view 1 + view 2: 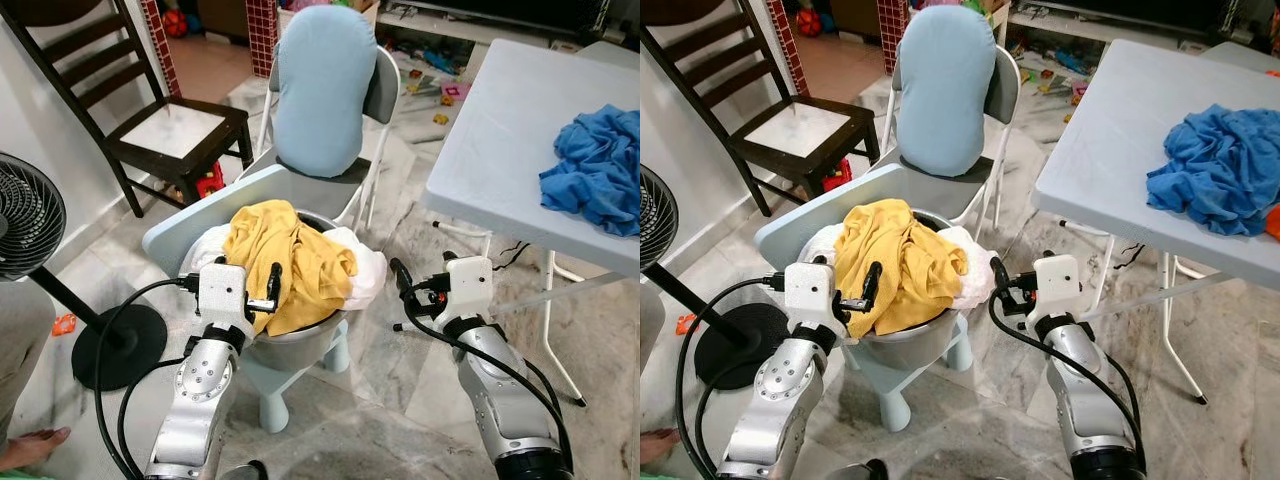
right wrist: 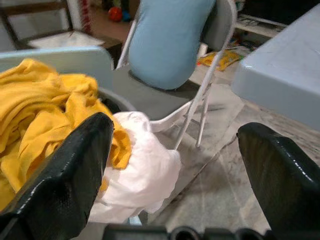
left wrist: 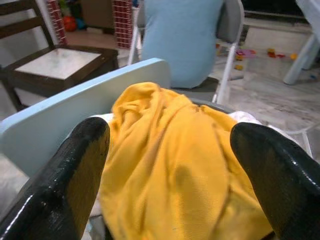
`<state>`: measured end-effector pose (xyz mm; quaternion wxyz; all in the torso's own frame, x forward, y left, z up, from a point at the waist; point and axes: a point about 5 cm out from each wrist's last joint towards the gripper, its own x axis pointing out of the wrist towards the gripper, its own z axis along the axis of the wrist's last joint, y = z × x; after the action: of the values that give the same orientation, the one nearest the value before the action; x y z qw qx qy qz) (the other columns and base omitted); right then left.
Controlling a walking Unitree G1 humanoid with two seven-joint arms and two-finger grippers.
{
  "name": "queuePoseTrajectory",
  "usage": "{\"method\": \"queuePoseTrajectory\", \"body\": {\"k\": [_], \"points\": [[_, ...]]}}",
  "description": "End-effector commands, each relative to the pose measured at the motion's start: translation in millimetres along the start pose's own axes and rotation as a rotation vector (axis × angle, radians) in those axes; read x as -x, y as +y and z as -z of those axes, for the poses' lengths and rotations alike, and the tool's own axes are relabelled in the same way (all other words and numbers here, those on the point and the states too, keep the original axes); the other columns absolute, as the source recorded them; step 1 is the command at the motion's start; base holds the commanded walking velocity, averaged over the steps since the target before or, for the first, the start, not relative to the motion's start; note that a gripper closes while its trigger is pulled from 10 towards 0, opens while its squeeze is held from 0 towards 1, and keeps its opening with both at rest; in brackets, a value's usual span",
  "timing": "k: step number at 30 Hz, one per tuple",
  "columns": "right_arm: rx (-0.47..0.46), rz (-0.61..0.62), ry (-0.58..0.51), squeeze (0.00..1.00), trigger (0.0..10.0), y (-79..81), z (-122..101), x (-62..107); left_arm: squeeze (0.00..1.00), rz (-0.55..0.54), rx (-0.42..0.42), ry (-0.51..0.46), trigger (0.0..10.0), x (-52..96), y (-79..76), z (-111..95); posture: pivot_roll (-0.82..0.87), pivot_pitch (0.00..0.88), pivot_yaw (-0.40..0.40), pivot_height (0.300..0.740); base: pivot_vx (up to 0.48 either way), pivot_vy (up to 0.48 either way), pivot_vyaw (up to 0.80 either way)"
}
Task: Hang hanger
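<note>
Between the two raised arms, a grey basin (image 1: pixel 300 345) heaped with laundry is seen on a pale blue stool (image 1: pixel 200 215). A yellow garment (image 1: pixel 290 260) lies just ahead of the left gripper (image 1: pixel 268 290), whose fingers are spread apart. A white cloth (image 2: pixel 145 170) sits beside the right gripper (image 1: pixel 402 285), its fingers likewise parted. No hanger can be made out; no writing is legible.
</note>
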<state>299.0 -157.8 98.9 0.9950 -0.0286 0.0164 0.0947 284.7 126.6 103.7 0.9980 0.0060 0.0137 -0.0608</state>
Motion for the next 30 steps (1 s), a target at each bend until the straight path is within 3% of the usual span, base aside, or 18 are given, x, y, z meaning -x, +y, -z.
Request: {"method": "queuePoseTrajectory", "body": {"k": [1, 4, 13, 18, 21, 30], "points": [[0.002, -0.018, -0.007, 0.0, 10.0, 4.4, -3.7, 1.9, 0.0, 0.001, 0.003, 0.067, 10.0, -1.5, 2.4, 11.0, 0.03, 0.159, -0.052, 0.74, 0.0, 0.0, 0.77], [-0.011, -0.04, 0.004, 0.0, 10.0, 5.8, -6.0, 7.8, 0.0, 0.06, -0.008, 0.146, 10.0, -13.2, -0.2, 18.5, 0.02, 0.203, -0.066, 0.74, 0.0, 0.0, 0.51], [-0.057, -0.013, 0.016, 0.0, 10.0, 2.9, -9.4, 22.9, 0.0, 0.154, -0.048, 0.161, 10.0, -36.7, -5.8, 11.3, -0.02, 0.253, -0.053, 0.74, 0.0, 0.0, 0.0], [-0.116, -0.026, 0.02, 0.0, 10.0, 9.3, -12.7, 29.8, 0.0, 0.17, -0.049, 0.156, 10.0, -39.9, -11.5, 8.8, -0.03, 0.257, -0.051, 0.74, 0.0, 0.0, -0.16], [-0.069, -0.023, 0.021, 0.0, 10.0, 8.8, -14.8, 30.5, 0.0, 0.188, -0.052, 0.163, 10.0, -40.3, -15.4, 10.4, -0.03, 0.268, -0.056, 0.74, 0.0, 0.0, -0.27], [-0.054, -0.011, 0.009, 0.0, 10.0, 6.2, -29.0, 34.2, 0.0, 0.29, -0.086, 0.23, 10.0, -48.0, -27.1, 18.3, -0.08, 0.289, -0.069, 0.74, 0.0, 0.0, 0.0]]}}
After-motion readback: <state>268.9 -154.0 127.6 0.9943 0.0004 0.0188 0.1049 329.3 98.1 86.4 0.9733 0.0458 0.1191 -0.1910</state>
